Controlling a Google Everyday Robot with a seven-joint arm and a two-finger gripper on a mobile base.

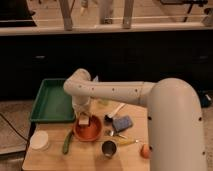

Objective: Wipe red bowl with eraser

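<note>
The red bowl sits on the wooden table, left of the middle. My arm reaches in from the right, bends above the table's back edge and points down. My gripper hangs over the bowl's far rim. It is shut on the eraser, a small whitish-tan block that is held above the bowl's back left edge.
A green tray stands at the back left. A white cup and a green vegetable lie left of the bowl. A metal cup, a blue pad, utensils and an orange fruit lie to its right.
</note>
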